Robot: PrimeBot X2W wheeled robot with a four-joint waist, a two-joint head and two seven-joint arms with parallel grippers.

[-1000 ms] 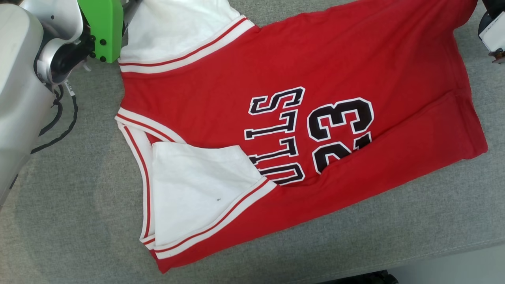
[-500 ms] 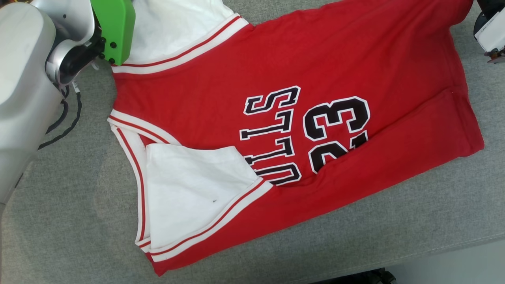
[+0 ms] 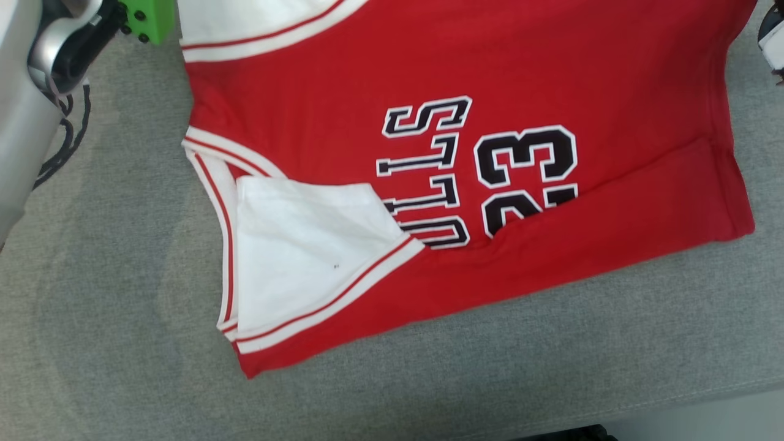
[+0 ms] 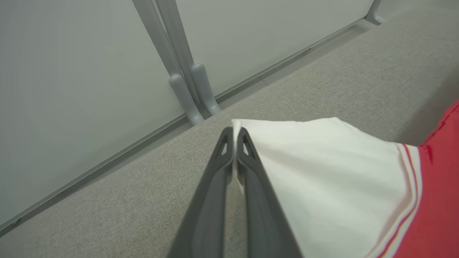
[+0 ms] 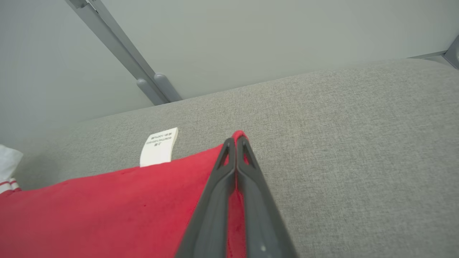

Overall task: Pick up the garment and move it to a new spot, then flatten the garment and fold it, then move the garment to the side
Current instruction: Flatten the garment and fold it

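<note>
Garment [image 3: 343,79]: lying flat on the grey cushion [image 3: 122,318], stretching between the two grippers. Pinching a white sleeve [image 4: 322,161] corner with the left gripper [image 4: 235,134], fingers pressed together on cloth spreading to their right. Pinching the red hem [image 5: 239,135] corner with the right gripper [image 5: 236,142] in the same way, just right of the care label [image 5: 159,147]. Probably working on the folding step; next, needing to raise both corners evenly and carry them over the printed side.
</note>
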